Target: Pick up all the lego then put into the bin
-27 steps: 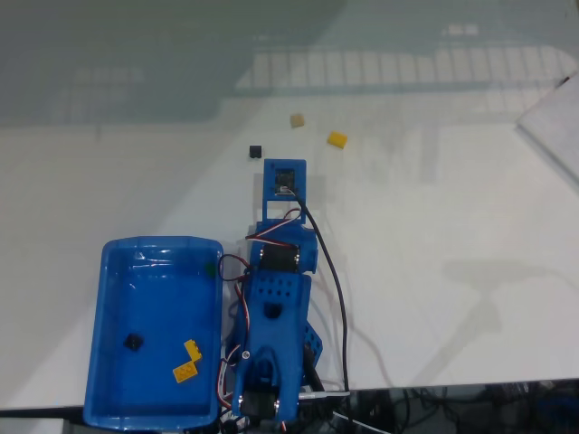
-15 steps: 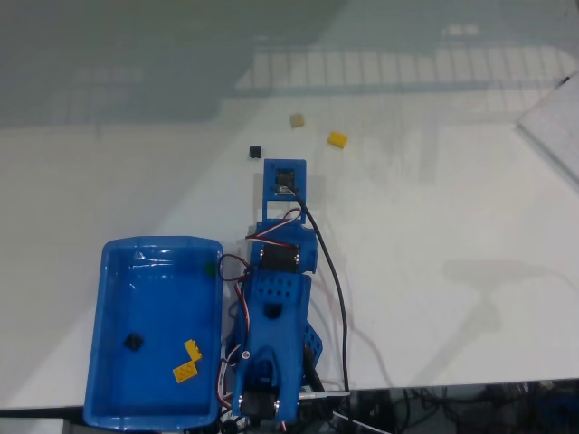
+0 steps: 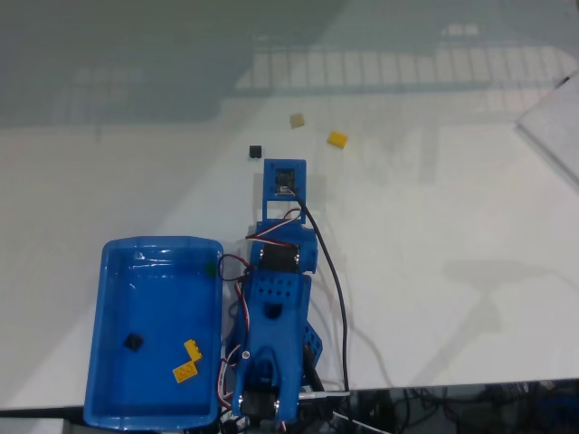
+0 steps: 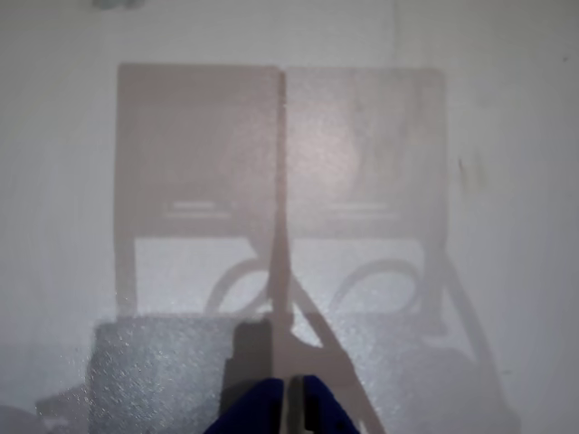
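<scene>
The tool hangs over bare table, fingertips nearly together, holding nothing. Three lego lie beyond it; the bin holds more.

Glossy blue bin, yellow, black, seemingly tan lego, blue arm

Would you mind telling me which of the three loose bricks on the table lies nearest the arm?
The black brick. In the fixed view it sits just up-left of the arm's blue front end, while the tan brick and yellow brick lie farther away.
</scene>
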